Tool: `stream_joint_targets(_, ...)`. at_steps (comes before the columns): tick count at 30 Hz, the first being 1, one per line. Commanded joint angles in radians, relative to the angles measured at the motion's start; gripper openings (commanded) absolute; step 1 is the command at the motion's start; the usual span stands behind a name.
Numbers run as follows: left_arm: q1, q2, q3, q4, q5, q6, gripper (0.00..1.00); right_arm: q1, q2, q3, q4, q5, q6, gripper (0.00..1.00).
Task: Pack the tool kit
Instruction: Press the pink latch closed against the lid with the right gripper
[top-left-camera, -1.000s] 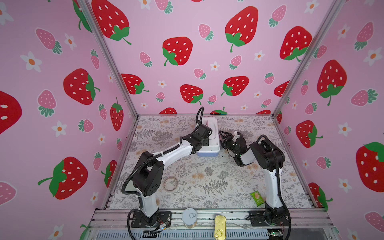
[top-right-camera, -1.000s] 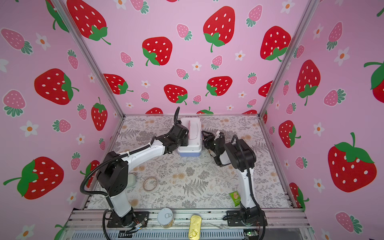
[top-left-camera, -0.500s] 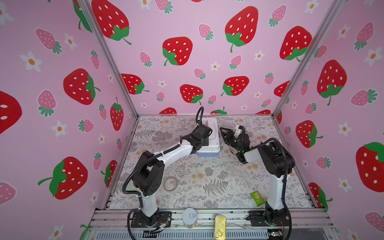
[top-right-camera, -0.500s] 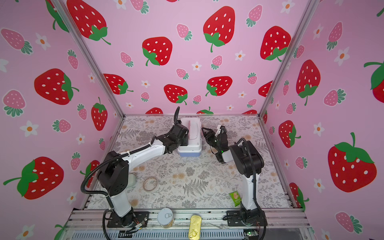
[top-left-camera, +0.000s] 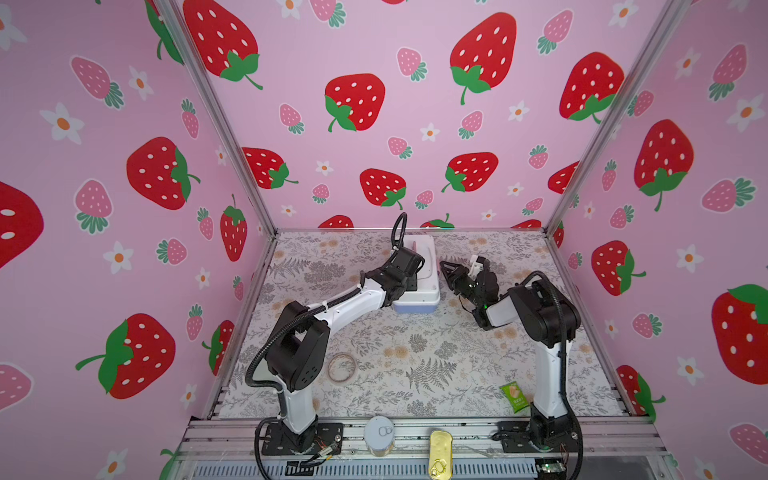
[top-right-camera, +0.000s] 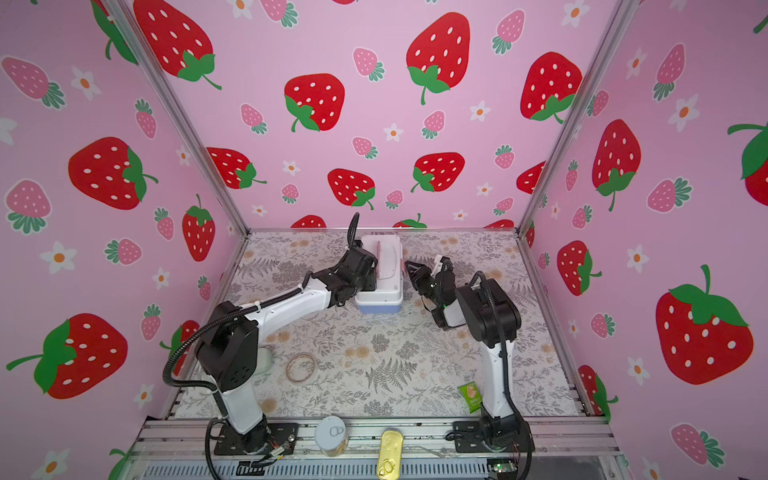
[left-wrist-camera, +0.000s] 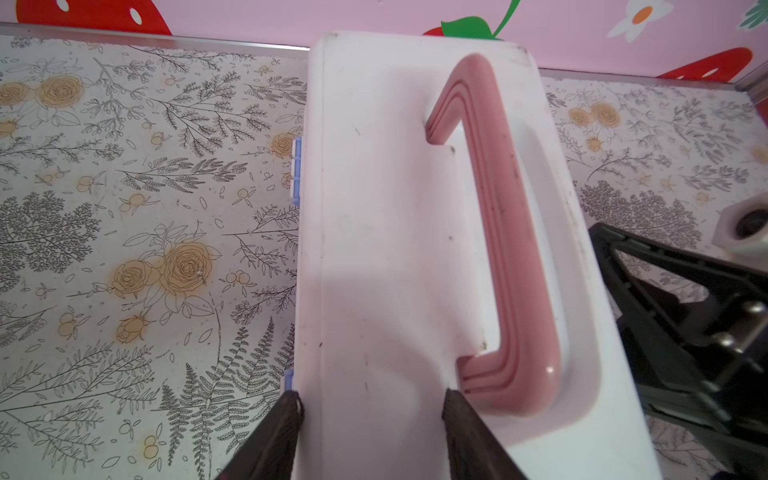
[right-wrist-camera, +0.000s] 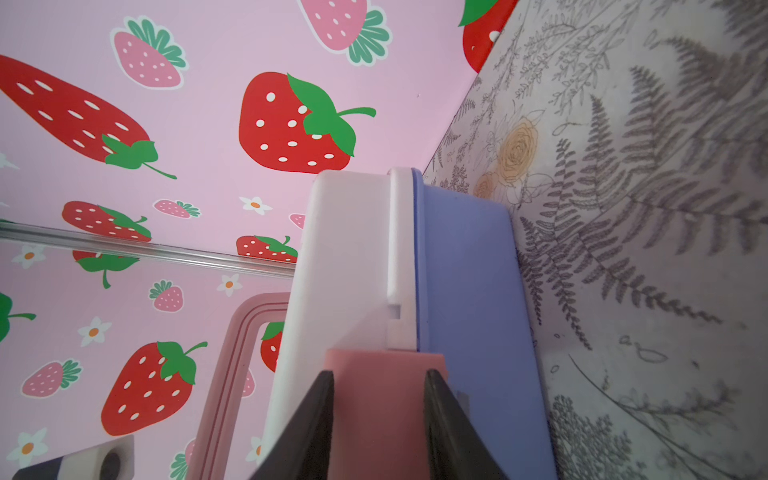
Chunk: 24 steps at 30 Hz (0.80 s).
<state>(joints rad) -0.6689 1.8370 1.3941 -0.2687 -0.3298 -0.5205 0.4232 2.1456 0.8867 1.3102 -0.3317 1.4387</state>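
Left gripper (top-left-camera: 411, 270) is sitting over the near-left part of the tool kit (top-left-camera: 428, 286) in both top views. The kit is lying closed, lid up, at the back middle of the table (top-left-camera: 415, 365), close to the rear wall (top-left-camera: 415, 166). The right gripper (top-left-camera: 445, 268) is pointing at the kit's right side, tips just beside it. Neither jaw gap is reading clearly from up here.

Left wrist view: the left gripper (left-wrist-camera: 372, 409) is holding its jaws part-way apart, with only flat white lid (left-wrist-camera: 382, 208) showing between them. One of the fingers (left-wrist-camera: 286, 428) is sitting at the lid's hinge-side edge, beside a light blue hinge tab (left-wrist-camera: 288, 378). The other is sitting by the end of the pink handle (left-wrist-camera: 498, 232). I'm not seeing anything clamped, and can't tell if the tips are pressing on the lid or just above it. The right gripper is showing at the kit's opposite long side.

Right wrist view: the right gripper (right-wrist-camera: 378, 399) is showing a narrow gap, tips in front of the pink latch (right-wrist-camera: 382, 365) on the kit's side wall, where the lid meets the light blue base (right-wrist-camera: 465, 270). The latch is looking wider than the gap, so the jaws aren't closing around it; I can't tell if they are touching it. The lid is sitting down on the base. The handle is standing up off the lid, with the strawberry wall showing through it.
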Motion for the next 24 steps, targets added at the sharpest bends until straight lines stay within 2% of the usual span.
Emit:
stream_joint_targets(1,-0.015,0.054,0.017,-0.044,0.088,-0.007,0.57,0.016,0.010,-0.003,0.018,-0.053,-0.010,0.42)
stream_joint_targets(5,-0.016,0.056,0.017,-0.043,0.093,-0.009,0.57,0.017,0.018,0.003,0.014,-0.067,-0.013,0.50)
stream_joint_targets(15,-0.016,0.060,0.019,-0.045,0.094,-0.009,0.57,0.023,0.054,0.008,0.039,-0.087,0.000,0.51)
stream_joint_targets(17,-0.016,0.060,0.018,-0.043,0.094,-0.008,0.57,0.025,0.055,0.007,0.038,-0.090,-0.003,0.55)
stream_joint_targets(21,-0.016,0.064,0.020,-0.043,0.098,-0.010,0.57,0.026,0.060,0.008,0.033,-0.095,-0.002,0.52)
stream_joint_targets(24,-0.016,0.065,0.021,-0.044,0.101,-0.010,0.57,0.028,0.071,0.006,0.033,-0.095,0.001,0.54)
